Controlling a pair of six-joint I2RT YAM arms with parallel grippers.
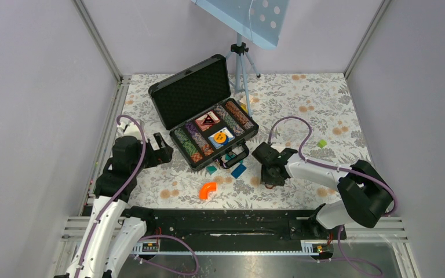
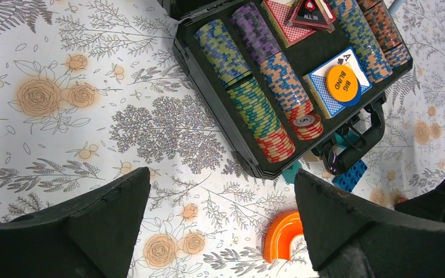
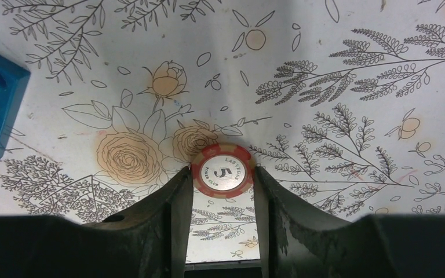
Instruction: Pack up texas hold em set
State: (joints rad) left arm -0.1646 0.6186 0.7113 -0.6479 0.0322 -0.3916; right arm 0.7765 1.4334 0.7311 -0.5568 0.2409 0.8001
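The black case (image 1: 192, 92) of the texas hold em set lies open mid-table with its lid up. Its tray holds rows of striped chips (image 2: 255, 98), a red deck (image 2: 284, 23) and a blue deck (image 2: 327, 95) under an orange "big blind" button (image 2: 342, 82). To the right of the case handle, my right gripper (image 3: 223, 174) is shut on a loose red "5" chip (image 3: 223, 172), one fingertip on each side of it, low over the cloth. My left gripper (image 2: 221, 174) hangs open over bare cloth by the case's near left corner (image 2: 255, 171), holding nothing.
An orange curved piece (image 1: 208, 190) lies in front of the case, by my left gripper's right finger (image 2: 347, 226). A blue block (image 1: 238, 170) and a teal block (image 1: 211, 169) lie by the case handle (image 2: 359, 147). A small green piece (image 1: 321, 143) lies right. A tripod (image 1: 240, 63) stands behind.
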